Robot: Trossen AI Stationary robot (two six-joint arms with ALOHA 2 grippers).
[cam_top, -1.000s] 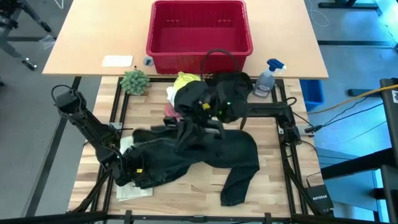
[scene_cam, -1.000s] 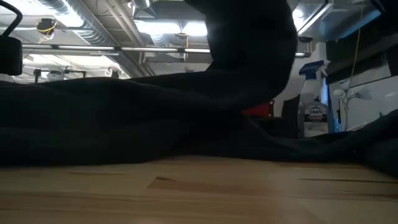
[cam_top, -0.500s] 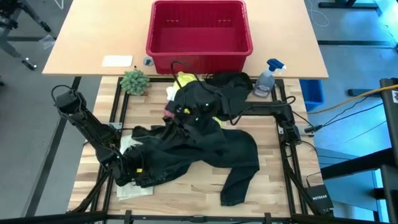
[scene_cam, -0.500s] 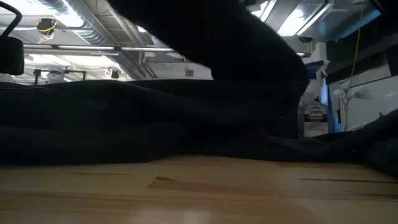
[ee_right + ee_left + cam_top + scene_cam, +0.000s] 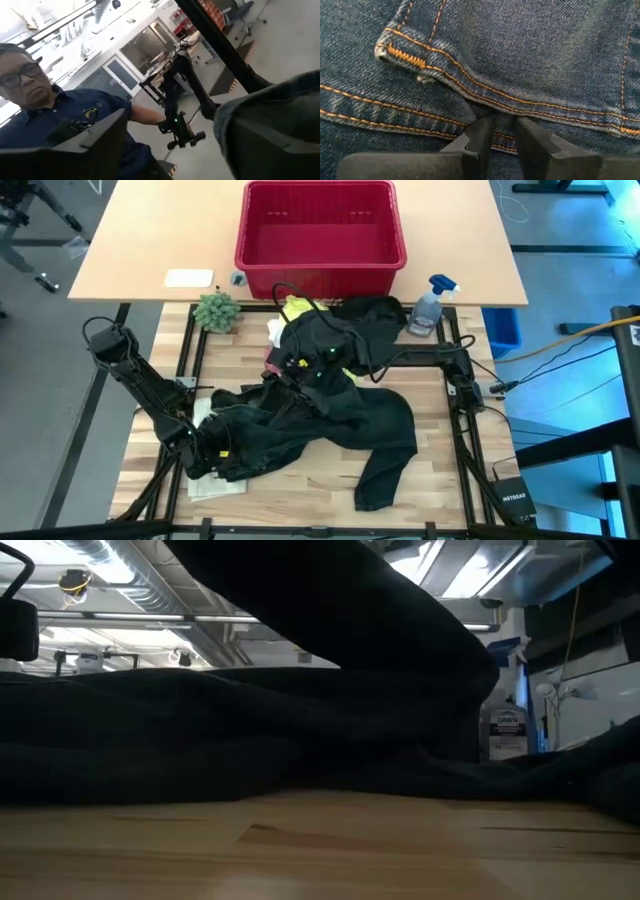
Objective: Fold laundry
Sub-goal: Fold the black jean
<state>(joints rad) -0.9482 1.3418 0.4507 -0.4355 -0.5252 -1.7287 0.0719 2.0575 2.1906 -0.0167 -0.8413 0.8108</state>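
High view: the left arm reaches from the bench's left edge down toward the front-left corner, its left gripper (image 5: 212,452) low on the waistband end of the dark jeans (image 5: 330,425). In the left wrist view the fingers (image 5: 482,137) stand narrowly parted, pinching a fold of denim just below the orange-stitched seam. The right arm stretches from the right edge toward the bench's middle, its right gripper (image 5: 300,365) raised and half draped in dark cloth; its jaws are spread wide, with denim lying over one finger (image 5: 280,135) but nothing clamped. The jeans sprawl across the bench's middle, long axis running left to right, one leg bending toward the front edge. A yellow T-shirt (image 5: 296,307) lies bunched near the back edge beside a pink cloth (image 5: 273,358).
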